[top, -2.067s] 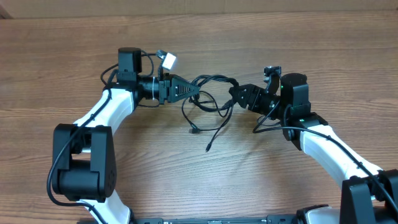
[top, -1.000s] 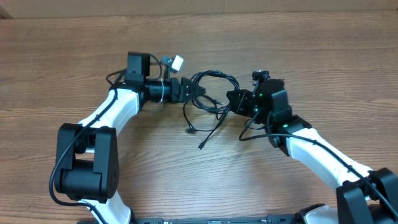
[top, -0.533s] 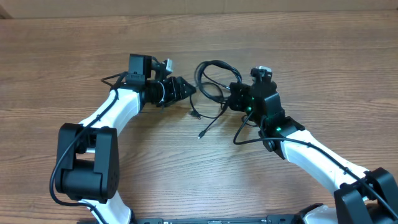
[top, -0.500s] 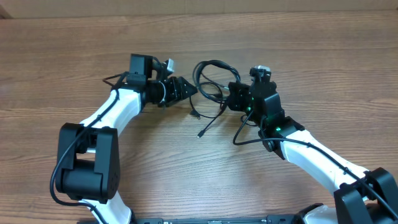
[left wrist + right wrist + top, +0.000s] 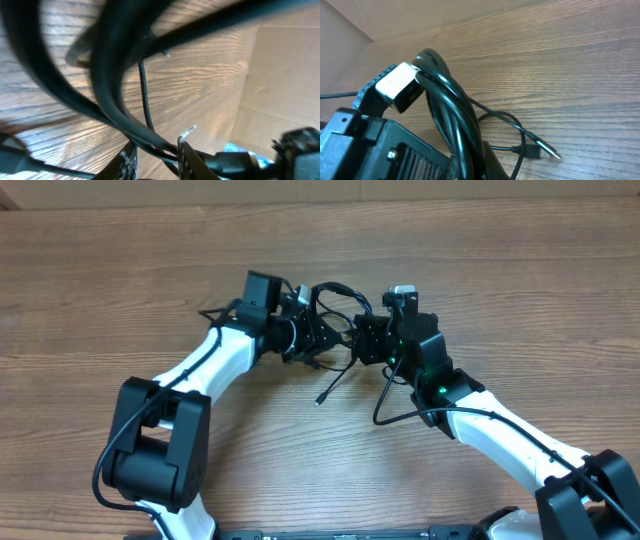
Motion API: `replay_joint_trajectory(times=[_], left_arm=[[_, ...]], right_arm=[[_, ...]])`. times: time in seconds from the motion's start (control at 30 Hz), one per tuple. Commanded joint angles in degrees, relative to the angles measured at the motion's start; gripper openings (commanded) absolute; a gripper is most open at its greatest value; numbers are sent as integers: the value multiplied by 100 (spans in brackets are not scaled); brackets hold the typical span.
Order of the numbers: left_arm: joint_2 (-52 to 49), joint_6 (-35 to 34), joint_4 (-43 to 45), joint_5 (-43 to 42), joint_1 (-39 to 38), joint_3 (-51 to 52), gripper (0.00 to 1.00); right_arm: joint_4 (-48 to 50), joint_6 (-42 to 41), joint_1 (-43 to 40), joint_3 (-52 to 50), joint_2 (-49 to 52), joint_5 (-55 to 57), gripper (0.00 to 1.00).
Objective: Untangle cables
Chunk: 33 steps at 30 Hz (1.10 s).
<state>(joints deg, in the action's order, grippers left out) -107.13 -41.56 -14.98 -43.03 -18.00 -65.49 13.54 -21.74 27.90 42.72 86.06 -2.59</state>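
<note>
The cables [image 5: 335, 292] are a bunch of thin black cords looped between my two grippers at the middle of the wooden table. One loose end with a small plug [image 5: 322, 396] trails toward the front. My left gripper [image 5: 316, 340] reaches in from the left; in the left wrist view its jaws [image 5: 157, 152] are drawn in close, with the cables [image 5: 115, 100] crossing between the fingertips. My right gripper [image 5: 364, 340] faces it from the right, almost touching. It is shut on the cables [image 5: 452, 110], and a silver-tipped plug [image 5: 547, 149] lies on the wood beyond.
A cardboard wall [image 5: 320, 195] runs along the table's far edge. The right arm's own thin wire [image 5: 384, 402] hangs in a loop below its wrist. The left gripper's fingertips sit close to the right gripper.
My left gripper has moved right into the bundle and opened its jaws a little around the cords. The right gripper has shifted slightly left and farther back, carrying the cables with it.
</note>
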Motion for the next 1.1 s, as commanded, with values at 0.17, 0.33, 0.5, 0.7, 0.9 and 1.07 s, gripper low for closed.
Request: replay_joint_trajectory(times=[0.17, 0.33, 0.5, 0.7, 0.9, 1.07], left_arm=[[55, -286, 63, 599, -186, -24, 28], [55, -286, 48, 597, -219, -24, 27], [55, -275, 20, 599, -256, -24, 9], [55, 498, -20, 599, -256, -24, 4], [55, 861, -68, 892, -256, -24, 4], [55, 855, -160, 994, -229, -24, 19]], right_arm=[[-120, 428, 254, 20, -9, -203, 4], [-74, 420, 251, 20, -9, -208, 4], [31, 61, 243, 20, -9, -203, 4], [363, -114, 72, 20, -9, -208, 4], [490, -861, -323, 20, -9, -787, 4], [457, -752, -579, 20, -9, -1665, 4]])
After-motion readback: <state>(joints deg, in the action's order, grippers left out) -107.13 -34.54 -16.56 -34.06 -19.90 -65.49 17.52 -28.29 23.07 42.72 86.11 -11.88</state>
